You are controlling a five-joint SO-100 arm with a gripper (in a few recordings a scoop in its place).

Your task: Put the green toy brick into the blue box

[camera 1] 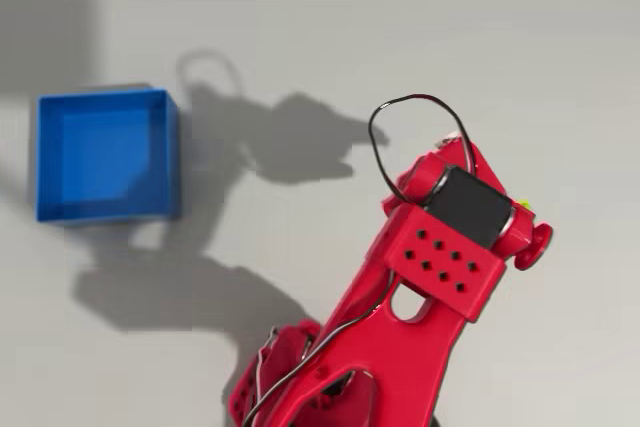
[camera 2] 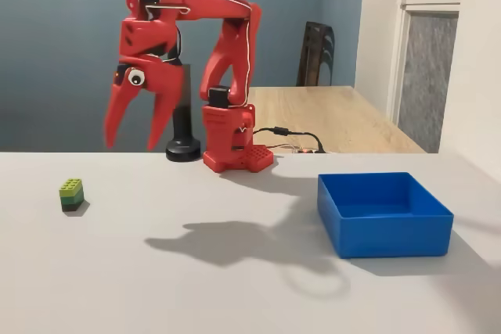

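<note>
The big grey table (camera 2: 235, 287) holds everything. The red arm (camera 2: 227, 60) stands at the back. The blue box (camera 2: 383, 228) sits on the right in the fixed view, with nothing in it. The gripper (camera 2: 135, 140) hangs high in the air with its two fingers spread apart, holding nothing. The little green brick (camera 2: 71, 193) sits on the table, below the gripper and a bit to its left, far from the box.
</note>
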